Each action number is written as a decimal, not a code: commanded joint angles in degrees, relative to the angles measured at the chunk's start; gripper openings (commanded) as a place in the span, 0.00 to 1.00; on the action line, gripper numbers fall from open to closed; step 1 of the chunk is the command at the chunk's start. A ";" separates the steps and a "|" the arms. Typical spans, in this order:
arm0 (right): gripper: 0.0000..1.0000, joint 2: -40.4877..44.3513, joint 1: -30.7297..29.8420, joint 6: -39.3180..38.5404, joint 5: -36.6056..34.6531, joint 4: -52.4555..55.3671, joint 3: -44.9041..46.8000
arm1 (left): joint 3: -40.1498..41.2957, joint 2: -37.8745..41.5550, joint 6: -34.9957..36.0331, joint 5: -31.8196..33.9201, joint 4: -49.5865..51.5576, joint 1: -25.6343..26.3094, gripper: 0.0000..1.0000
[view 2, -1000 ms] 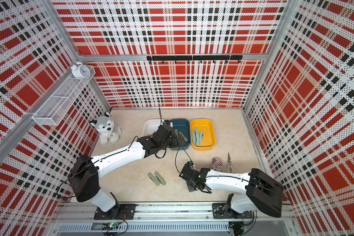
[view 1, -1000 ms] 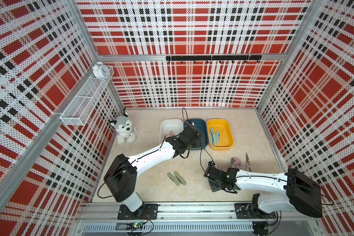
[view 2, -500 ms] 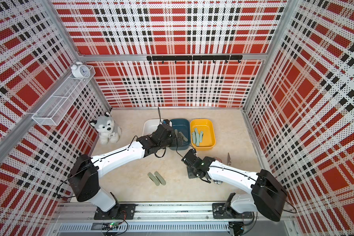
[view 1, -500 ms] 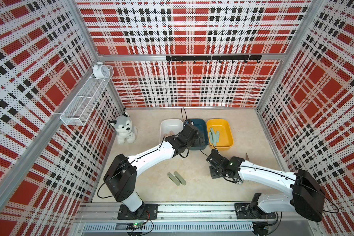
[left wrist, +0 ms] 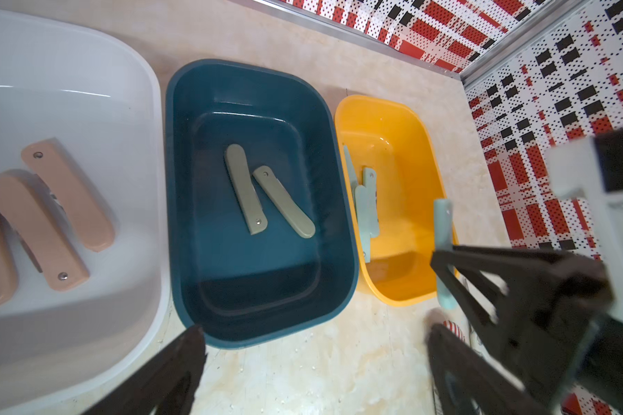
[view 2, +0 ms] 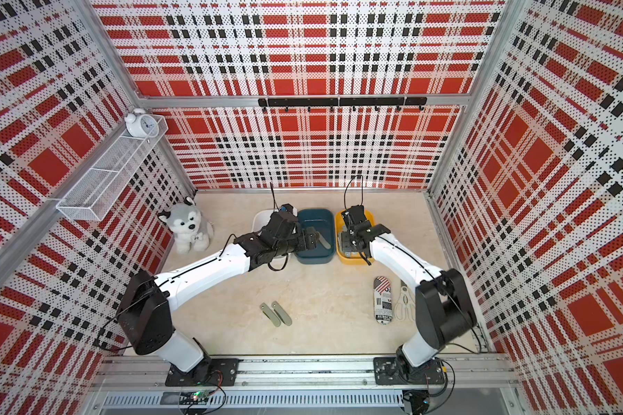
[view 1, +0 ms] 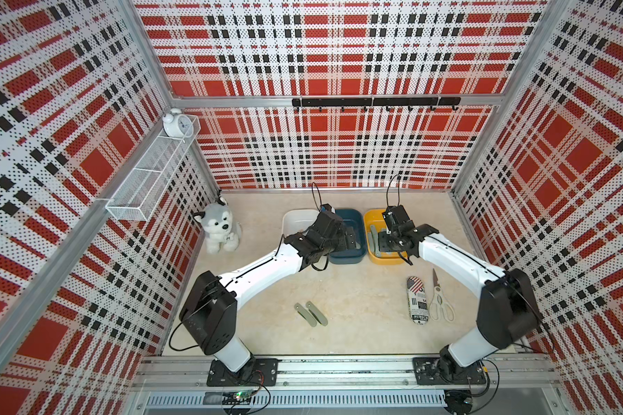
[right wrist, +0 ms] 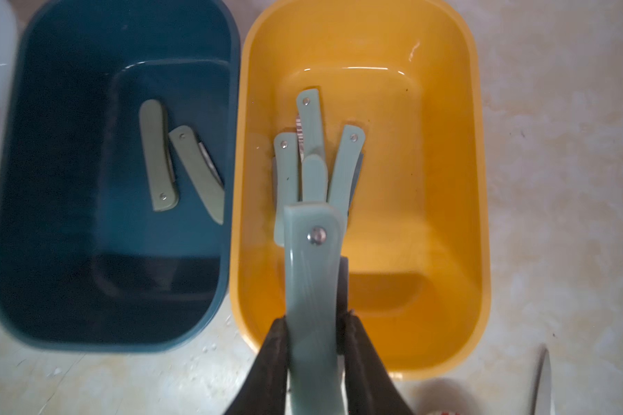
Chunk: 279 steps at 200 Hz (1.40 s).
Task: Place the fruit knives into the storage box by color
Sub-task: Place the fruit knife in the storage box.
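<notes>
Right gripper [right wrist: 313, 323] clamped on 1 teal knife [right wrist: 312, 273], hanging over the near end of the yellow box [right wrist: 479, 179], rightmost of the row. 4 teal knives [right wrist: 286, 172] lie inside it. Left gripper [left wrist: 313, 341] has its jaws wide apart and empty, above the near edge of the blue box [left wrist: 173, 179], which holds 2 sage knives [left wrist: 245, 190]. Pink knives [left wrist: 67, 201] in the white box [left wrist: 148, 90], left. 2 loose sage knives [view 1: 312, 313] on the table [view 1: 360, 298], near side.
</notes>
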State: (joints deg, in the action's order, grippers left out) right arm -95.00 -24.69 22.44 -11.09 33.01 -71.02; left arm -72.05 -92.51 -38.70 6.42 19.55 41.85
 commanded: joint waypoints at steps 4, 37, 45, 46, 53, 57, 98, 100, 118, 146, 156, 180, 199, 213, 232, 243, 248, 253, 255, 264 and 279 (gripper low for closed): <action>0.29 -6.39 1.84 -3.10 1.24 -2.10 -3.85 | -0.04 0.82 0.61 -0.28 1.54 -0.71 0.99; 0.29 -13.12 2.79 -3.27 1.43 -3.27 -7.15 | 1.07 1.66 1.11 0.67 2.50 -0.98 0.98; 0.30 -14.00 2.80 -3.28 1.11 -3.27 -7.82 | 1.29 1.91 1.17 0.88 2.66 -1.06 0.98; 0.30 -14.08 2.85 -3.32 1.09 -3.29 -7.82 | 1.34 1.95 1.17 0.92 2.63 -1.06 0.98; 0.31 -14.72 2.93 -3.32 0.91 -3.47 -8.12 | 1.56 2.22 1.25 0.98 2.73 -1.15 0.98; 0.32 -15.04 2.98 -3.23 0.78 -3.58 -8.23 | 1.78 2.29 1.26 1.08 2.72 -1.15 0.98; 0.45 -15.23 3.45 -3.78 0.63 -3.53 -8.07 | 4.36 4.39 1.17 1.70 3.19 -1.15 0.98; 0.46 -15.11 3.47 -3.80 0.63 -3.49 -8.01 | 4.50 4.65 1.17 1.68 3.16 -1.15 0.98; 0.51 -13.24 3.48 -4.37 0.95 -2.64 -7.57 | 6.60 6.58 1.10 1.26 3.19 -1.15 0.98; 0.61 -6.99 3.24 -5.54 2.83 -1.59 -5.31 | 11.09 11.24 -0.06 -0.64 4.40 -1.11 0.99; 0.67 -4.25 2.36 -5.88 3.45 -1.39 -3.94 | 14.01 13.83 -1.11 -0.71 4.84 -1.02 0.98; 0.79 2.15 -2.36 -6.35 2.34 -0.04 -0.05 | 21.95 21.50 -4.59 -1.06 5.75 -0.98 0.98; 0.88 6.41 -8.35 -6.10 0.00 0.93 3.88 | 28.33 27.35 -7.86 -1.66 6.63 -1.00 0.98; 0.97 8.99 -13.19 -4.62 -1.84 1.91 6.82 | 32.95 31.34 -10.50 -2.32 7.12 -0.98 0.98; 1.00 11.33 -18.83 -2.22 -2.76 2.65 10.44 | 38.92 35.66 -14.33 -3.64 7.90 -0.85 0.98; 1.00 12.22 -21.89 -0.56 -2.71 2.67 12.30 | 41.71 37.82 -16.90 -3.97 8.96 -0.36 0.98; 1.00 12.52 -23.16 0.17 -2.71 2.52 12.99 | 42.80 38.70 -17.80 -4.05 9.41 0.02 0.98; 1.00 12.71 -24.36 0.80 -2.71 2.29 13.80 | 43.78 39.40 -18.77 -4.09 9.88 0.50 0.98; 1.00 12.73 -24.91 1.00 -2.77 2.18 14.11 | 44.11 39.66 -19.04 -4.05 10.09 0.69 0.98; 1.00 12.67 -26.58 1.98 -2.84 1.97 14.98 | 45.12 40.71 -20.47 -3.39 11.33 1.63 0.98; 1.00 12.30 -27.98 3.39 -2.99 1.82 16.05 | 45.39 40.84 -21.88 -1.37 14.49 3.22 0.98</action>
State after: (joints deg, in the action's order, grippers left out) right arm -83.74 -50.68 21.89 -12.36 34.24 -56.29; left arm -27.14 -52.86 -55.55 3.42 29.52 42.94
